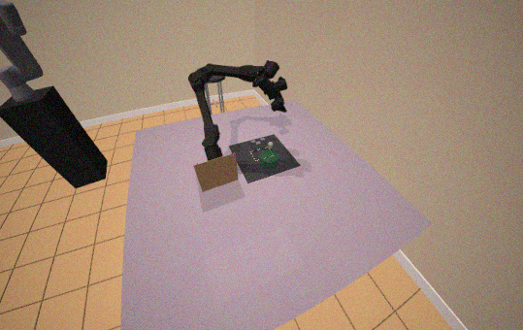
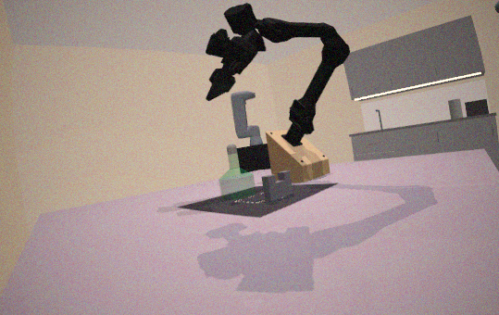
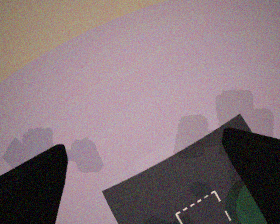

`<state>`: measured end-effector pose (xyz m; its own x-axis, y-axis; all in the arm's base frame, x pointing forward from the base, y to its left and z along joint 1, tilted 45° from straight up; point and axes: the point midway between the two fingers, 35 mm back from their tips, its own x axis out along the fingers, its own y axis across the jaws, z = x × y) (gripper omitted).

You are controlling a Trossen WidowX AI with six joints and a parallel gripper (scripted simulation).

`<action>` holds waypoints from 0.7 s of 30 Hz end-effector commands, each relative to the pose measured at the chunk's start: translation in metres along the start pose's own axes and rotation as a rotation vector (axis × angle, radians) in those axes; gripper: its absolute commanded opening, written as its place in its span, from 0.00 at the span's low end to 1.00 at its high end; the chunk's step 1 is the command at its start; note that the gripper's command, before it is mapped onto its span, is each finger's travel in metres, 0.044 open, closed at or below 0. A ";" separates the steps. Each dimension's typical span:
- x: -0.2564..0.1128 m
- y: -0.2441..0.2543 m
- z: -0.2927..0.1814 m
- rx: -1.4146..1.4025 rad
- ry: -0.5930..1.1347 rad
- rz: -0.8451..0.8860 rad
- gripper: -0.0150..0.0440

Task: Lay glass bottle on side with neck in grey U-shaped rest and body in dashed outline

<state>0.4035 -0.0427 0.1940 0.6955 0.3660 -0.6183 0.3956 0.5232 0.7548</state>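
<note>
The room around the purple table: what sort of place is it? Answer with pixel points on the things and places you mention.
Probably a kitchen or kitchen-like workroom: grey cabinets (image 2: 416,57) hang above a grey counter (image 2: 386,132) with a tap (image 2: 380,119).

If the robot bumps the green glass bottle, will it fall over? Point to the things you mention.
It might: the green glass bottle (image 1: 269,156) (image 2: 236,182) stands upright, though its wide body probably steadies it a bit. Once on its side, it would likely roll, because its body looks round. Being glass, it could break and may feel slippery.
</note>
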 end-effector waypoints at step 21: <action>0.018 -0.222 -0.083 1.125 0.455 -0.444 1.00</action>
<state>0.2712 -0.0953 0.0048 0.3116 0.6454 -0.6974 0.9475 -0.2667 0.1766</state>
